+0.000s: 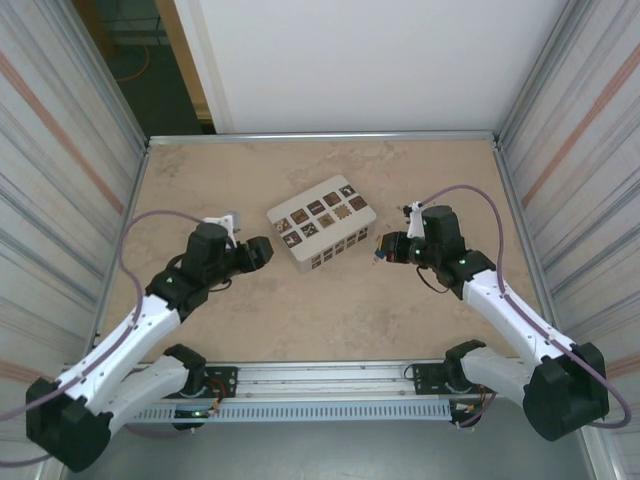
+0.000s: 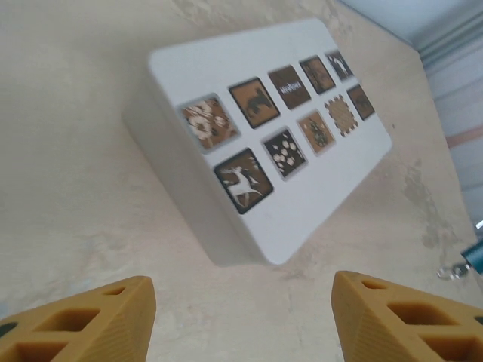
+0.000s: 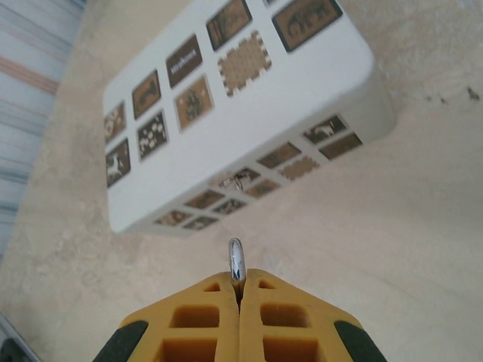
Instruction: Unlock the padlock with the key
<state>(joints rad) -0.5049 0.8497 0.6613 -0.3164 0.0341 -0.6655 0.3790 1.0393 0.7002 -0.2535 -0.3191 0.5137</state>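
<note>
- The left pincer (image 2: 241,302) gapes wide and empty at the bottom of the frame, below the white box (image 2: 302,188).
- The right pincer (image 3: 238,294) is clamped on the padlock (image 3: 236,260) at bottom centre, and the silver shackle pokes out toward the box.

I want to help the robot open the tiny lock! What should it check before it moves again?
1. Right tool gripping the padlock: ok. It is shut, and the silver shackle pokes out between its fingers.
2. Left tool holding the key: not ok. It is open and empty.
3. Where the key is: cannot tell.
4. White box out of the way: ok. It sits between the two tools and touches neither.
5. Padlock's keyhole turned toward the left tool: cannot tell.
</note>
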